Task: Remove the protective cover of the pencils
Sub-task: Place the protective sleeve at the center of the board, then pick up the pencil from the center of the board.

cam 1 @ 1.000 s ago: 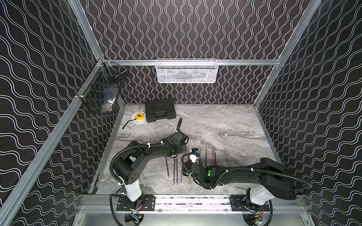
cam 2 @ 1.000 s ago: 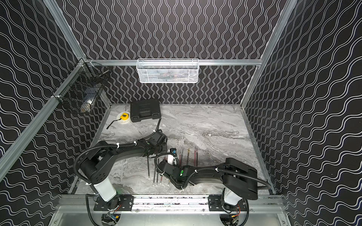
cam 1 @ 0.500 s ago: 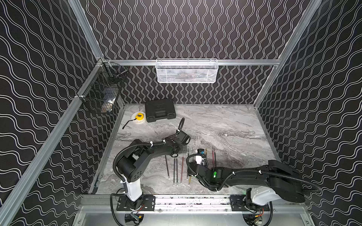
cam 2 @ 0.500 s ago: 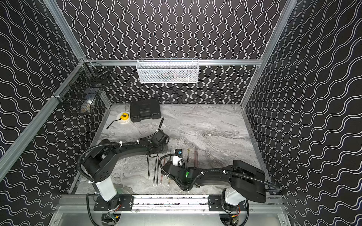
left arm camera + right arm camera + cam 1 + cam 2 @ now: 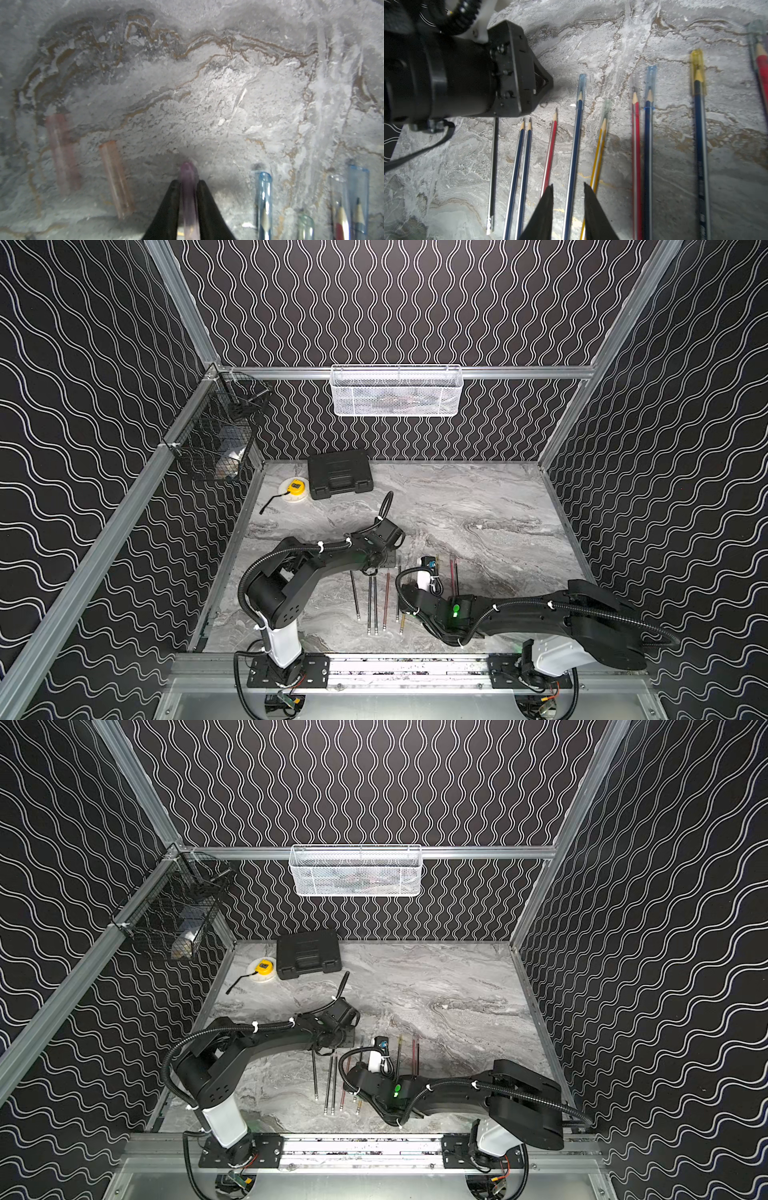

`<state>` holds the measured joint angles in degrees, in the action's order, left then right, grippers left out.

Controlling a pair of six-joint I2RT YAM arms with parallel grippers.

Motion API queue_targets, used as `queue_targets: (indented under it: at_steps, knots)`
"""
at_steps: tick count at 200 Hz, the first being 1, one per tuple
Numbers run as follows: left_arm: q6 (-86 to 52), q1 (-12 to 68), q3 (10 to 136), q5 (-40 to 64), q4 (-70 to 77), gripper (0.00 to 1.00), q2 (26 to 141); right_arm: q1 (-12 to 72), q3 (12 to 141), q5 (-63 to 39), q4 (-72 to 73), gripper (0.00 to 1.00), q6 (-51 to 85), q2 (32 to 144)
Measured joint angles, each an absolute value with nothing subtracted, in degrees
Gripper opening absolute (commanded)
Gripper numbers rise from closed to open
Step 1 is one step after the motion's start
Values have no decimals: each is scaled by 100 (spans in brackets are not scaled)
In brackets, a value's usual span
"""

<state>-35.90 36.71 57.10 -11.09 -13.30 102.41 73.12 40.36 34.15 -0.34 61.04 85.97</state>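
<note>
Right claw (image 5: pixel 568 184) has shifted along the striped pencils (image 5: pixel 648 145), slightly open astride one; left claw (image 5: pixel 188 182) opens around a blurred purple cap (image 5: pixel 187 172).

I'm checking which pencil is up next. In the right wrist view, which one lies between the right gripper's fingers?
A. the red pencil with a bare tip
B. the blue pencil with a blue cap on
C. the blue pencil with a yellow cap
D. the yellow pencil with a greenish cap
B: the right gripper straddles the blue pencil, its blue cap over the tip; the bare red pencil and yellow pencil lie outside the fingers.
</note>
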Motion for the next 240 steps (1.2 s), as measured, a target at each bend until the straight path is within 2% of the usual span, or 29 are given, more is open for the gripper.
queue_targets:
  at_steps: [85,154,181,240]
  knots:
    - [-3590,3677,5708,-1109,-1420,28,9968,7312,4324,3371,-115,26,6101,8980]
    - [-3590,3677,5752,-1197,-1566,31,9181,7218,4676,3282,-478,26,6173,9411]
    - [-3594,3677,5384,-1374,-1588,37,8473,7122,4797,3188,-569,26,6191,9625]
    - [-3907,3667,4298,-2126,-1723,46,6064,6976,5269,2976,-906,25,6099,10171]
